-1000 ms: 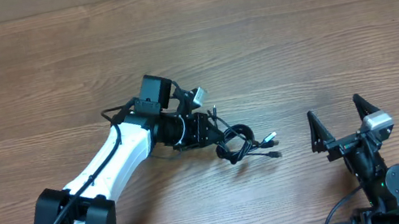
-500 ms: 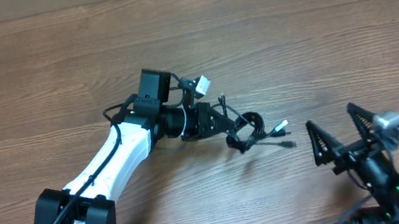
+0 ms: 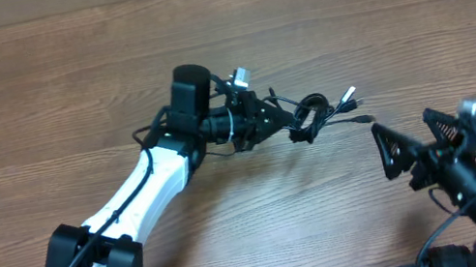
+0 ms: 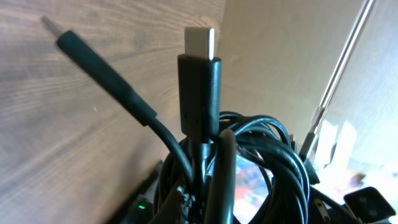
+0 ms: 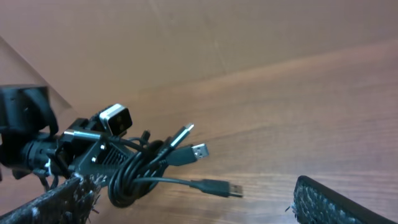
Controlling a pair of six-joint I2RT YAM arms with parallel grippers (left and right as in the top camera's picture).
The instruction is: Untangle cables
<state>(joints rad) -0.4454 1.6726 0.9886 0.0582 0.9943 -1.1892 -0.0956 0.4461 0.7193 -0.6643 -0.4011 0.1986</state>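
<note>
The cables (image 3: 314, 118) are a small coiled black bundle, with my left gripper (image 3: 284, 125) shut on its left side, near mid-table. Three plug ends (image 3: 350, 94) stick out to the right. The left wrist view is filled by the cables (image 4: 255, 155), with one upright silver-tipped plug (image 4: 200, 74) and a second plug (image 4: 93, 59) leaning left. My right gripper (image 3: 417, 143) stands open to the lower right of the bundle, apart from it. In the right wrist view the cables (image 5: 134, 177) hang ahead between the wide-apart fingers (image 5: 320, 200), with a plug (image 5: 219, 187) pointing right.
The wooden table (image 3: 36, 100) runs in all directions. A pale wall (image 5: 186, 37) stands at its far edge. The left arm's white link (image 3: 136, 196) lies diagonally from the lower left. Thick black wires (image 3: 145, 135) follow that arm.
My left gripper has carried the bundle to the right and farther back. The right arm has shifted right and nearer the camera, its jaws still wide.
</note>
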